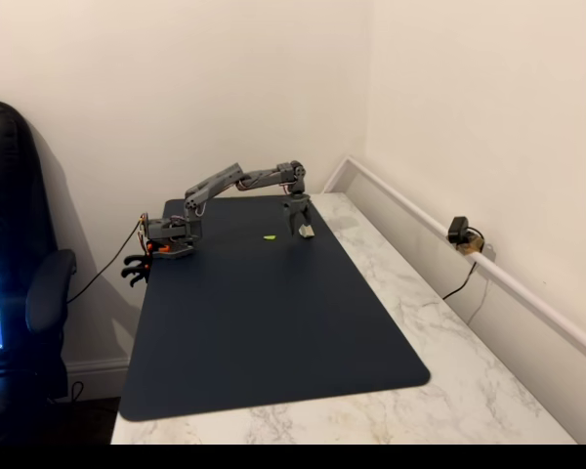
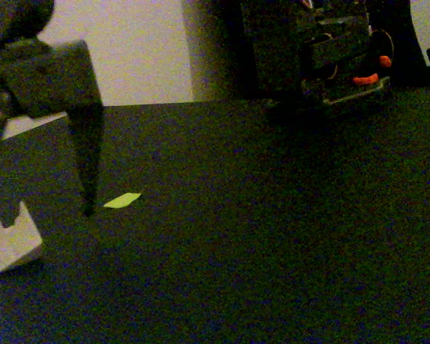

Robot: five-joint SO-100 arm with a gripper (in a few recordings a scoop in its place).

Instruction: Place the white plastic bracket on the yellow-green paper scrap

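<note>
The gripper hangs tip-down over the far right part of the dark mat, the white plastic bracket right at its tip; in another fixed view the bracket sits at 7 o'clock, one dark finger ending just beside the yellow-green paper scrap; whether the jaws grip the bracket cannot be told; the scrap lies flat on the mat at 9 o'clock from the gripper, apart from the bracket.

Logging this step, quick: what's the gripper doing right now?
Gripper: down at the white plastic bracket; one finger shows, but open, shut or gripping cannot be told.
</note>
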